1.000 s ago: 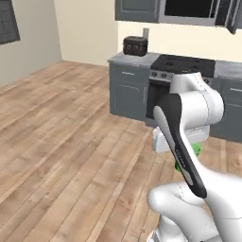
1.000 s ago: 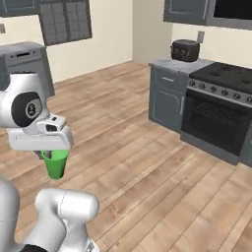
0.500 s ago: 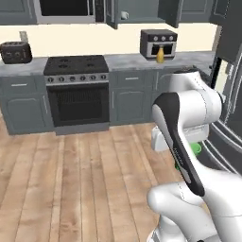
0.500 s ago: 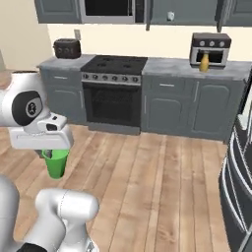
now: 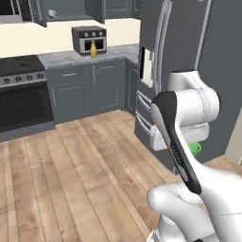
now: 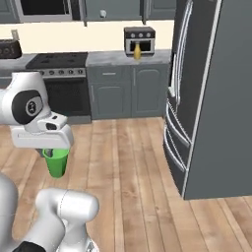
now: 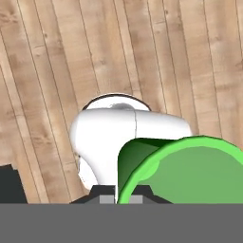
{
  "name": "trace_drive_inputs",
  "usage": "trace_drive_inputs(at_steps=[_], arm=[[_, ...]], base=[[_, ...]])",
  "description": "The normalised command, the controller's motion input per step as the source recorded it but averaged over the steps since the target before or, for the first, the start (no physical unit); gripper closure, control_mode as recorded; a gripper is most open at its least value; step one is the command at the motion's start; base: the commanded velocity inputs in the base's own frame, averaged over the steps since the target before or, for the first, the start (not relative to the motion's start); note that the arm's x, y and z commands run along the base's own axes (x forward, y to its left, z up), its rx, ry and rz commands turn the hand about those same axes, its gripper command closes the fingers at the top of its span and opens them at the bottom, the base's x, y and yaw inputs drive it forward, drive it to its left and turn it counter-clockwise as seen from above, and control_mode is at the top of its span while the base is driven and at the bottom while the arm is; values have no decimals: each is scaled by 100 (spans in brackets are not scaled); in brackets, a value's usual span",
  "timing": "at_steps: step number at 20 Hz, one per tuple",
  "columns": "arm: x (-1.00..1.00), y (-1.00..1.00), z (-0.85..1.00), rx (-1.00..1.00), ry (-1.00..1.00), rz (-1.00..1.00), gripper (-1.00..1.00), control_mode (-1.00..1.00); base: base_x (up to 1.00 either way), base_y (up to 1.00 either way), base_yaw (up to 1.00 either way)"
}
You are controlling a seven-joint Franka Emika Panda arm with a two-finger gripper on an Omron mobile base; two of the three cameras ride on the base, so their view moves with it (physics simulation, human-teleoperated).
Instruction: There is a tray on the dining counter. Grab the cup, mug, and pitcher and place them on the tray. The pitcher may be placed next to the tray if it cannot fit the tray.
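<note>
Green cup: in the left base view the cup [image 5: 194, 148] peeks out just below the white wrist, beside the fridge [image 5: 203, 61], hanging over the wooden floor [image 5: 71, 175].
Pitcher, left base view: the mustard pitcher [image 5: 93, 50] stands upright on the far bench [image 5: 80, 57], in front of the toaster oven [image 5: 89, 39], near that bench's right end by the fridge; long axis vertical, neck up.
Gripper, right base view: the gripper [image 6: 55, 151] is pinched nearly shut on the cup's rim wall, so the cup [image 6: 56, 162] hangs beneath the hand.
Cup axis, right base view: upright, mouth up, long axis vertical; it reads as held level for carrying while the base travels.
Pitcher, right base view: the pitcher [image 6: 138, 50] is well apart from the arm, on the bench beside the stove [image 6: 59, 61].
Hand view: the cup [image 7: 190, 171] shows as a bright green rim and inside at lower right, mouth toward the camera, over floor planks [image 7: 61, 57].
Judgement: cup in transit to the tray; pitcher not yet fetched.
</note>
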Motion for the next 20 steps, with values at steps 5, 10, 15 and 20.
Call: trace_drive_inputs(at_steps=[5, 10, 15, 20], arm=[[0, 0, 0, 0, 0, 0, 100, 100], [0, 0, 0, 0, 0, 0, 100, 100], [0, 0, 0, 0, 0, 0, 100, 100], [0, 0, 0, 0, 0, 0, 100, 100]], base=[[-100, -16, -13], [-100, -92, 2], [-100, -81, 26], [-100, -46, 33]])
